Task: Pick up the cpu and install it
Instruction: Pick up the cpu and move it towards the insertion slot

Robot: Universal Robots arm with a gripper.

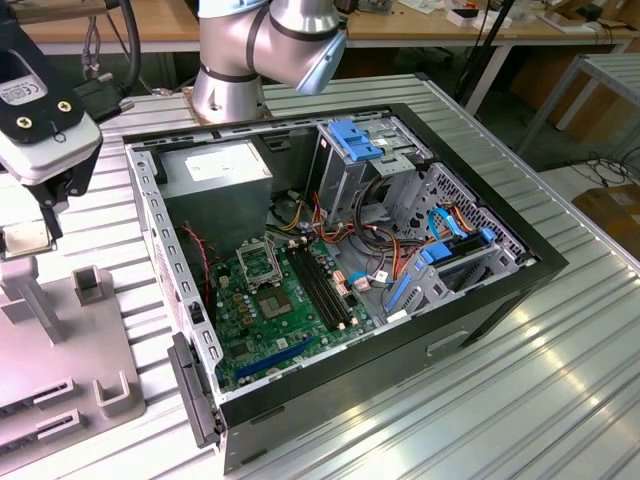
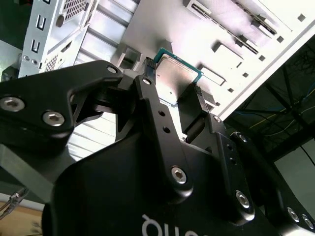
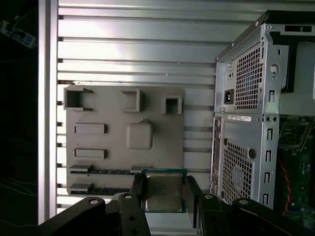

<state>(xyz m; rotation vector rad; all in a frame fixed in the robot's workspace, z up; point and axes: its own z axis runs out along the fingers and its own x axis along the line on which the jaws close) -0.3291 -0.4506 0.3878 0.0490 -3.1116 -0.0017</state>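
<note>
Now, gripper (image 2: 172, 84): you see it clenched on the cpu, one black finger on each of two opposite edges of the chip.
Cpu (image 3: 162, 191): it sits between the fingertips with the dull silver top facing both wrist views; a thin green border shows around the metal.
Place of the cpu: at the exterior view's left, outside the computer case (image 1: 500, 290) and over the grey fixture plate (image 3: 108, 113).
Contact with the plate: in the exterior view a raised grey stand (image 1: 20, 292) is directly below the chip; they do not touch.
Fixture plate: it lies on the ribbed aluminium table (image 1: 520, 400), just beside the case, and carries several slots, brackets and one raised square pad (image 3: 139, 136).
Computer case: it lies on its side with the open side up, so you look down on the green motherboard (image 1: 255, 335).
Socket (image 1: 262, 262): the metal-framed square is on the motherboard, beside the long black memory slots (image 1: 320, 290), well apart from the cpu.
Arm (image 1: 270, 40): your arm's silver base stands behind the case, at the top of the exterior view.
</note>
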